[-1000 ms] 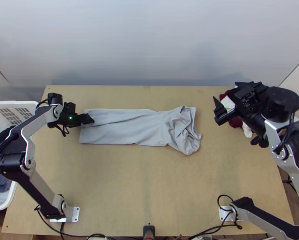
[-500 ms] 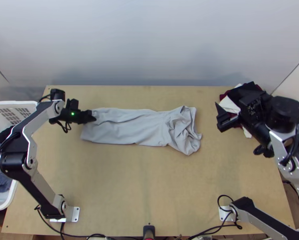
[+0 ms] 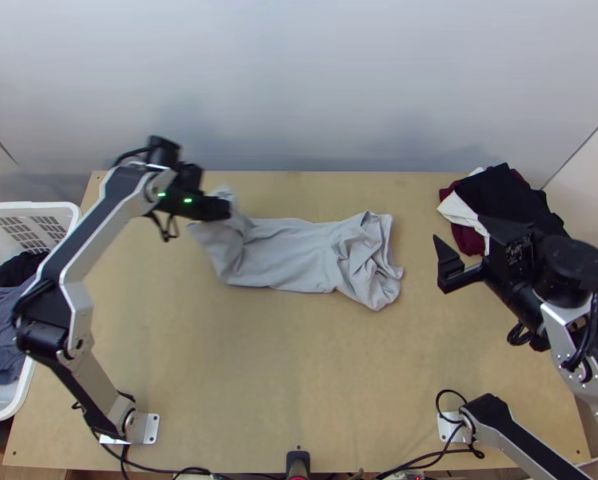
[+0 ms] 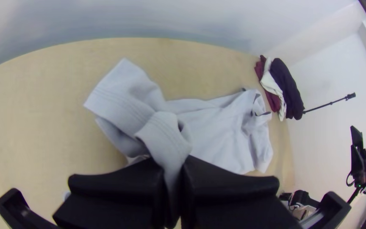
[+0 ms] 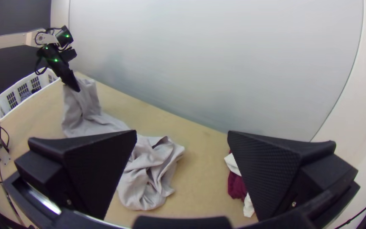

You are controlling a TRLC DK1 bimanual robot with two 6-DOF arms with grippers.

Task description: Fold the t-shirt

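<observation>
The t-shirt (image 3: 295, 256) looks narrowed, cross-folds remaining, left gripper (image 3: 225, 210) pinching its ten-o'clock end, right gripper (image 5: 182, 132) gaping empty at three o'clock.

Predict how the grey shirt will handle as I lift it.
The shirt will likely be floppy: its lifted end sags in soft folds below the left hand. It seems light enough for one pinched hem to hold. The loose, crumpled far end may well bunch up further if pushed.
</observation>
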